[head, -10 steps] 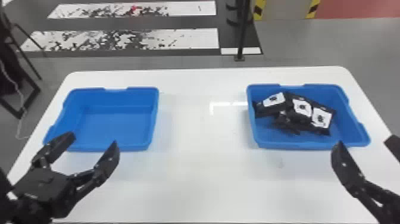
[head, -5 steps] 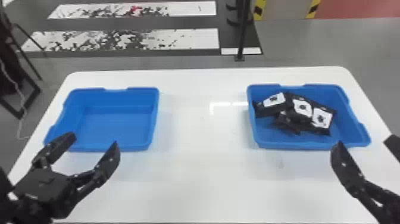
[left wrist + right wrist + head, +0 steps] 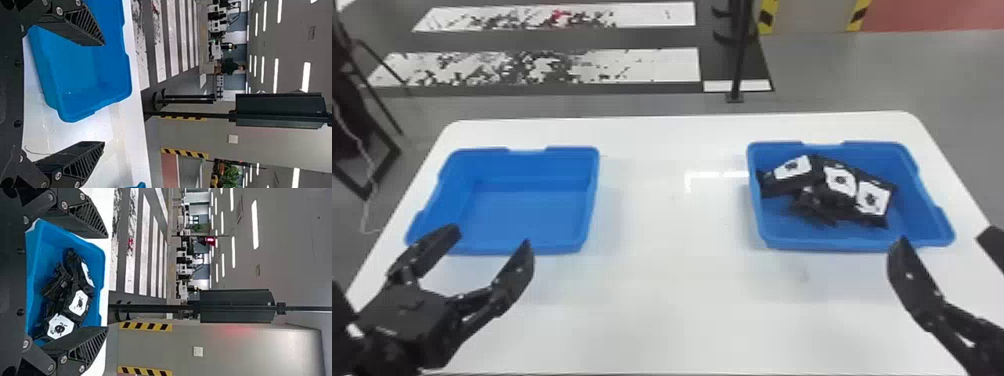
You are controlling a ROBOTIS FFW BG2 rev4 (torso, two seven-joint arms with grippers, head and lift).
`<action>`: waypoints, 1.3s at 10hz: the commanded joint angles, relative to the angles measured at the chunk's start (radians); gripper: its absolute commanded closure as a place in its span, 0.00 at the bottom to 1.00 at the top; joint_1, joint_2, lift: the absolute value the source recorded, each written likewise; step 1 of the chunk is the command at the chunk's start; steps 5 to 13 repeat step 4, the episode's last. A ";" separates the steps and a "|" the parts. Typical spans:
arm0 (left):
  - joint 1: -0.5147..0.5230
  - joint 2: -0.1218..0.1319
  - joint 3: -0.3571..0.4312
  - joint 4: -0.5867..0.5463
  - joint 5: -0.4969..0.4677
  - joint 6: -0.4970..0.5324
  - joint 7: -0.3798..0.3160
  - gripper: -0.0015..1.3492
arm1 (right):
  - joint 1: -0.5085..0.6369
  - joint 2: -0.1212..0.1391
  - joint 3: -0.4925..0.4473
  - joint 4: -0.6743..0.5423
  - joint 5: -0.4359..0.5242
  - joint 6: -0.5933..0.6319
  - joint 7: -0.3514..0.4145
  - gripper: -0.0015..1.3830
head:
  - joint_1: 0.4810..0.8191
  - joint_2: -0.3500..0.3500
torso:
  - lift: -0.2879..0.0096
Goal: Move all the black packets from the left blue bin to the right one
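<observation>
My left gripper (image 3: 486, 239) stands open over the near edge of the left blue bin (image 3: 532, 212), which has no packets in it. Off the near right corner of the right blue bin (image 3: 807, 239), my right gripper (image 3: 939, 240) is open too. Several black packets (image 3: 839, 181) with white labels lie heaped in that right bin. In the left wrist view the left gripper (image 3: 105, 93) has nothing between its fingers, with the left bin (image 3: 74, 66) beyond. In the right wrist view the right gripper (image 3: 108, 282) is spread apart, and the packets (image 3: 79, 302) lie in the bin behind it.
Both bins stand on a white table (image 3: 672, 280), with a wide stretch of bare tabletop between them. Past the table's far edge a black post (image 3: 739, 55) rises from the floor. A dark frame (image 3: 367, 170) stands on the floor at the left.
</observation>
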 commanded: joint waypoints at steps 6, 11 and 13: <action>0.000 -0.003 -0.005 0.000 0.000 0.007 0.000 0.12 | 0.000 0.004 0.001 0.000 0.000 0.000 0.000 0.16 | 0.63 0.56 | 0.50; 0.000 -0.003 -0.005 0.000 0.000 0.007 0.000 0.12 | 0.000 0.004 0.001 0.000 0.000 0.000 0.000 0.16 | 0.63 0.56 | 0.50; 0.000 -0.003 -0.005 0.000 0.000 0.007 0.000 0.12 | 0.000 0.004 0.001 0.000 0.000 0.000 0.000 0.16 | 0.63 0.56 | 0.50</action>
